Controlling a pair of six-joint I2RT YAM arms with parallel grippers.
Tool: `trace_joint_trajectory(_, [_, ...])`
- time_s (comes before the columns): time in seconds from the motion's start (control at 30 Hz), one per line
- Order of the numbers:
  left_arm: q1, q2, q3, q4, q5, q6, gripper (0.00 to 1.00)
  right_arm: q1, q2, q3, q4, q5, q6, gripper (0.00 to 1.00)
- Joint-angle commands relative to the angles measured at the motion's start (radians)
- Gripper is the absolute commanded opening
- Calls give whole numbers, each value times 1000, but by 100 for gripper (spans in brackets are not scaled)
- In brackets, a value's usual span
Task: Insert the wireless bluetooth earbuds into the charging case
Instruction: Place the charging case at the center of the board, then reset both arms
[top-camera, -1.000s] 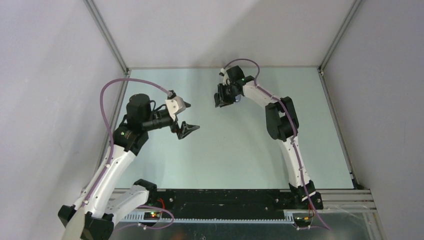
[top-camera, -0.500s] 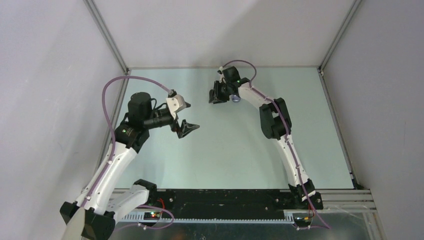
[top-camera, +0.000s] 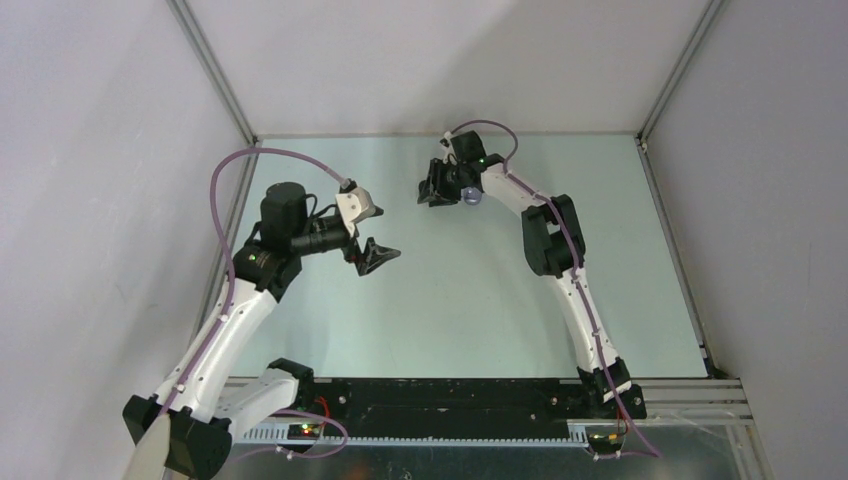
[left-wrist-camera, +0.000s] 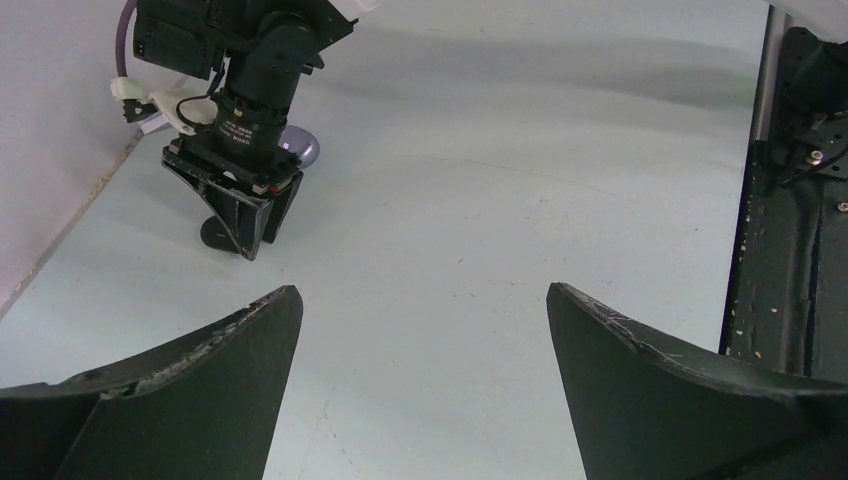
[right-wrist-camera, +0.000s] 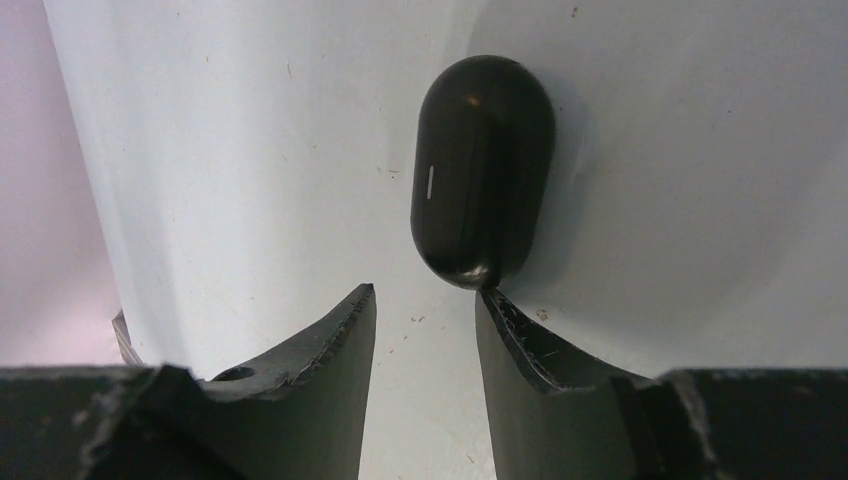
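Observation:
The charging case (right-wrist-camera: 483, 170) is a glossy black pill-shaped shell, lid closed, lying on the pale table just beyond my right gripper (right-wrist-camera: 427, 290). That gripper is open by a narrow gap with nothing between its fingers, and its right fingertip (right-wrist-camera: 490, 300) touches the case's near end. In the top view the right gripper (top-camera: 430, 190) is low over the far middle of the table. My left gripper (left-wrist-camera: 422, 289) is wide open and empty, held above the table (top-camera: 450, 300) and facing the right gripper (left-wrist-camera: 240, 205). The earbuds do not show in any view.
A small lavender rounded object (left-wrist-camera: 302, 148) lies on the table just behind the right gripper, also visible from above as the lavender object (top-camera: 470, 197). Grey walls enclose the table on three sides. A black rail (top-camera: 450, 395) runs along the near edge.
The right wrist moved a little left and farther back, then held still there. The left gripper drifted slightly, still wide open.

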Motion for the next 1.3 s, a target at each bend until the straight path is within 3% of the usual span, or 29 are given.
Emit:
trace_joint_trajectory(0.0, [8,-11,25,6,23,-9,99,-3,-16,-4,-3,-24,11,46])
trace_joint_trajectory(0.17, [8,-23,20,4,17,-4,99,4,-86,-69,-1,-36,2,46])
trace_joint_trajectory(0.33, [7,-39,31,-17,-39,6,100,14,-268,-209,-22,-22,-79,48])
trace_joint_trajectory(0.43, [8,-65,48,-51,-84,24,100,36,-433,-282,-78,30,-224,61])
trace_joint_trajectory(0.53, [9,-96,66,-75,-175,24,99,50,-594,-413,-126,127,-394,96])
trace_joint_trajectory(0.57, [10,-103,75,-77,-196,19,99,46,-683,-474,-134,139,-418,98])
trace_joint_trajectory(0.73, [11,-163,107,-90,-490,-90,99,-16,-1017,-668,-190,199,-562,99])
trace_joint_trajectory(0.83, [11,-186,104,-76,-804,-136,99,-74,-1252,-786,-209,175,-634,99])
trace_joint_trajectory(0.93, [11,-245,24,-2,-1048,-138,99,-96,-1480,-900,-176,294,-660,99])
trace_joint_trajectory(1.03, [12,-317,-29,16,-1090,-153,99,-98,-1663,-999,-84,432,-659,99])
trace_joint_trajectory(1.27, [12,-565,-182,-33,-898,-183,99,-101,-2134,-1295,89,479,-675,99])
